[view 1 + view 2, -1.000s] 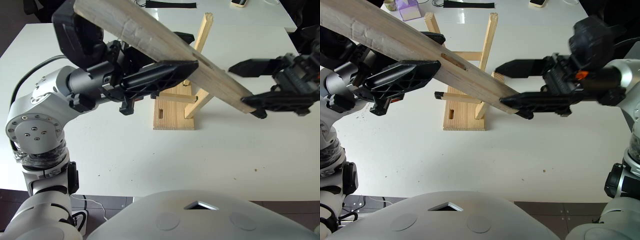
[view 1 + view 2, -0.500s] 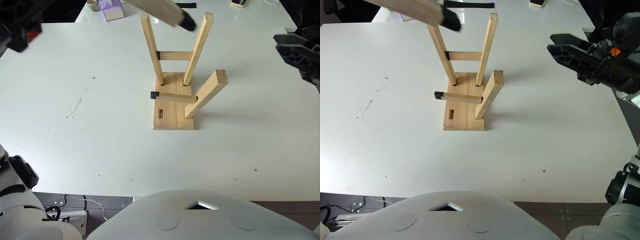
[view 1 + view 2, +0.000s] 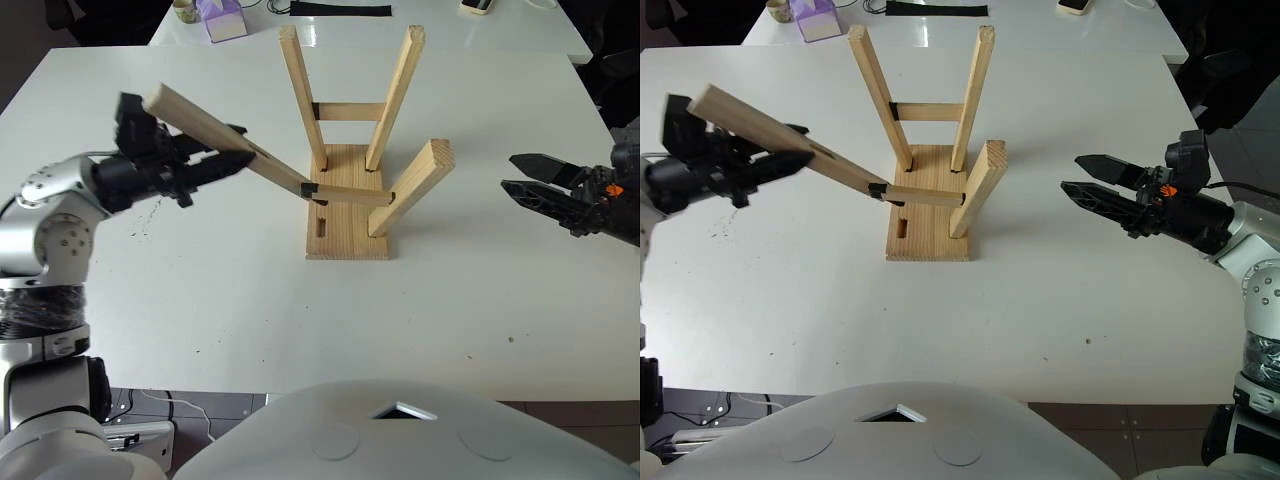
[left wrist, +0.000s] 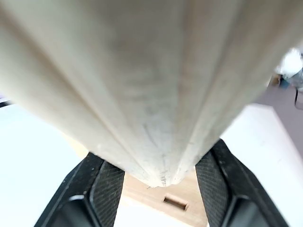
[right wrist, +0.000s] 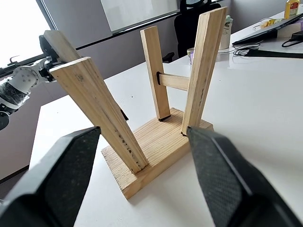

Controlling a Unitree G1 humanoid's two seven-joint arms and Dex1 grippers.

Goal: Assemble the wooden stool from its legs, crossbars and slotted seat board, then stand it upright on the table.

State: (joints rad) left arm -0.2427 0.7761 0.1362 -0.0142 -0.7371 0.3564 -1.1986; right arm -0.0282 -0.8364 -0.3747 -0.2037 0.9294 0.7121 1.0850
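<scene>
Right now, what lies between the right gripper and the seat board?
Only bare table, as the right eye view shows; the right gripper hangs open, apart from the seat board and its tilted leg.

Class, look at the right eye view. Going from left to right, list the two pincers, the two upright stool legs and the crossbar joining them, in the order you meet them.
left pincer, holding the loose leg → first upright leg → crossbar → second upright leg → right pincer
</scene>
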